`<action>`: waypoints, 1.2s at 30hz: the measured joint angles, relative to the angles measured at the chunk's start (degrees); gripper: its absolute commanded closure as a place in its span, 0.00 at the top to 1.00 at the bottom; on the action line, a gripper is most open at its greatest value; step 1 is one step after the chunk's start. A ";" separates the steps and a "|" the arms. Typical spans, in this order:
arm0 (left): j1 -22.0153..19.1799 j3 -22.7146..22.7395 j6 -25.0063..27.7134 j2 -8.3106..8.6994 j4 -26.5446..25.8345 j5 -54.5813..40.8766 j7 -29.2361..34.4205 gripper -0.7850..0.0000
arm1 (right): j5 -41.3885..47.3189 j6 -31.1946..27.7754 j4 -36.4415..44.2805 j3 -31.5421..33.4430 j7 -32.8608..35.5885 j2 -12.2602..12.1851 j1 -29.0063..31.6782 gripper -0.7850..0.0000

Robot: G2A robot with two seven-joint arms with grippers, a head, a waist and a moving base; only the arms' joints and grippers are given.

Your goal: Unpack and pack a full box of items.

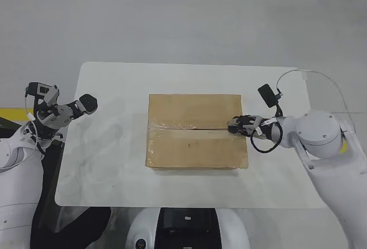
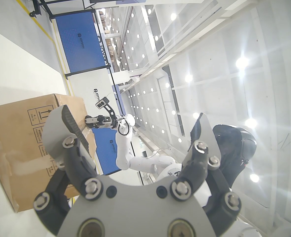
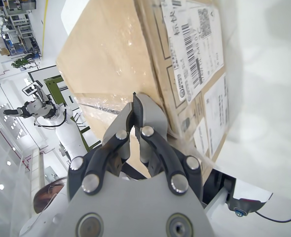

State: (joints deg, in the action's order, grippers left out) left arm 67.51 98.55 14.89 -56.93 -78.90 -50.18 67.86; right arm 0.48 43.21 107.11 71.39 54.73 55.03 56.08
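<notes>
The right gripper (image 3: 135, 104) has its fingers pressed together, with nothing visible between them. Its tips touch the cardboard box (image 3: 106, 43) at the near end of the taped top seam. The closed box sits directly ahead of it on the white worktop (image 1: 108, 174). Beyond the box's far side, the left gripper (image 2: 132, 117) is wide open and empty, well apart from the box.

White table (image 1: 108, 174), blue panel (image 2: 78, 43) (behind), ceiling lights (image 2: 241, 62)
</notes>
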 measured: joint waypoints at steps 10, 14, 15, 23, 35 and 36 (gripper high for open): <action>0.00 0.00 0.00 0.00 0.00 0.00 0.00 1.00 | -0.15 0.57 2.96 6.02 -0.62 -1.40 5.23 0.00; 0.00 0.00 0.00 0.00 0.00 0.00 0.00 1.00 | 0.90 -0.32 2.52 6.95 -0.62 -1.62 5.96 0.00; 0.00 0.00 0.00 0.00 0.00 0.00 0.00 1.00 | 1.22 -0.55 2.48 7.39 -0.95 -1.66 6.08 0.00; 0.00 0.00 0.00 0.00 0.00 0.00 0.00 1.00 | 3.42 -1.36 2.73 10.24 -1.94 -2.11 8.31 0.00; 0.00 0.00 0.00 0.00 0.00 0.00 0.00 1.00 | 5.84 -5.35 -0.22 6.65 -3.41 -1.75 5.78 0.00; 0.00 0.00 0.00 0.00 0.00 0.00 0.00 1.00 | 5.98 -5.45 -0.06 7.12 -3.82 -1.81 6.09 0.00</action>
State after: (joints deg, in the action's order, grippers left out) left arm 67.51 98.55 14.89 -56.93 -78.90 -50.18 67.86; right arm 6.47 37.75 107.05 78.51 50.91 53.22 62.16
